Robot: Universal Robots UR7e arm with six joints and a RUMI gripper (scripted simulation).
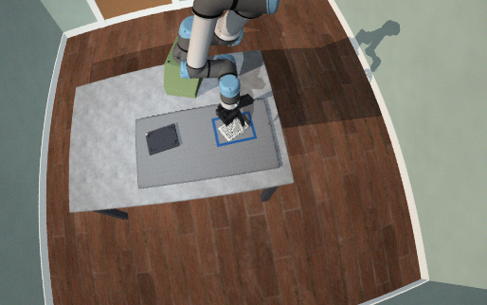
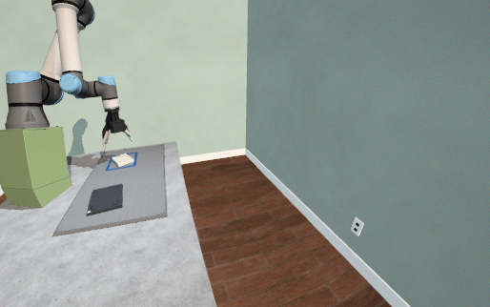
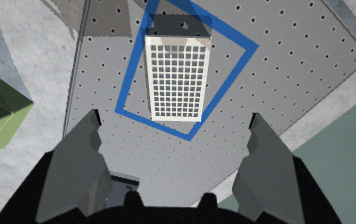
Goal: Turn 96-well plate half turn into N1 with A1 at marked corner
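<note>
The white 96-well plate [image 1: 229,133] [image 2: 123,160] [image 3: 177,80] lies flat, wells up, inside the blue outline [image 1: 237,142] [image 2: 135,159] [image 3: 221,90], turned askew to its sides. Its cut corner cannot be made out. My gripper [image 1: 235,123] [image 2: 118,145] [image 3: 175,112] is open and empty above the plate. In the wrist view the jaws stand wide to either side, with the plate's far part beyond the fingertips. The dark nest N1 [image 1: 162,139] [image 2: 107,197] [image 3: 120,192] is empty and has a small light mark at one corner; the wrist view shows only part of it.
The outline and nest are on a grey perforated board [image 1: 189,166] [image 2: 148,191] [image 3: 280,75], which lies on a pale table [image 1: 99,142] [image 2: 157,262]. The green pedestal [image 1: 182,85] [image 2: 48,162] [image 3: 12,115] under the arm stands behind the board.
</note>
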